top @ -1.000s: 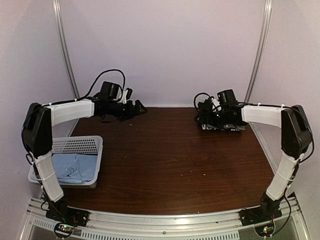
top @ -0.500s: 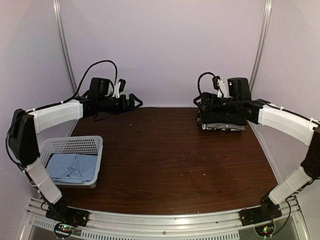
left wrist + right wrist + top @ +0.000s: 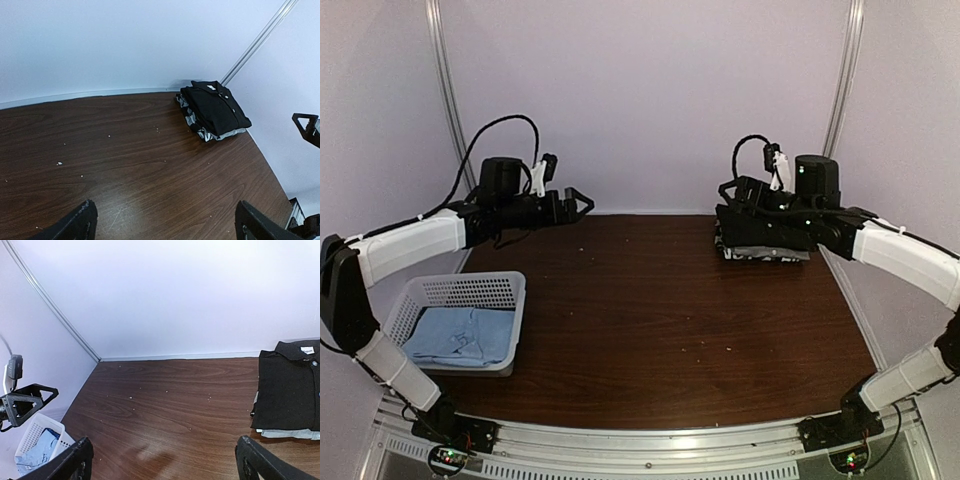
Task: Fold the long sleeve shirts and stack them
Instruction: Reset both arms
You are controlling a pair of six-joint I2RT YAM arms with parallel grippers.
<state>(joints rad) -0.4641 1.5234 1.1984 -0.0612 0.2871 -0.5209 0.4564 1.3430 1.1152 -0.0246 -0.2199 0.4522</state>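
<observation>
A folded stack of long sleeve shirts point(image 3: 767, 247) lies at the table's back right, a black one point(image 3: 216, 106) on top and a greyish one point(image 3: 285, 433) under it. A light blue shirt point(image 3: 458, 334) lies loosely folded in the white basket point(image 3: 470, 290) at the near left. My left gripper point(image 3: 576, 204) hovers open and empty over the back left; its fingertips point(image 3: 75, 227) show wide apart. My right gripper point(image 3: 728, 216) hovers open and empty just above the stack's left side; its fingertips point(image 3: 260, 462) are spread. The black shirt point(image 3: 292, 390) lies to its right.
The dark wood table point(image 3: 660, 320) is walled by pale panels at the back and sides. Small white specks point(image 3: 59, 163) dot the wood. The basket point(image 3: 30, 432) shows at the far left of the right wrist view, with the left gripper point(image 3: 25, 405) above it.
Both arms have risen and drawn back. The left gripper moved left and up from the back edge. The right gripper lifted off the stack, leaving the shirts lying folded.
</observation>
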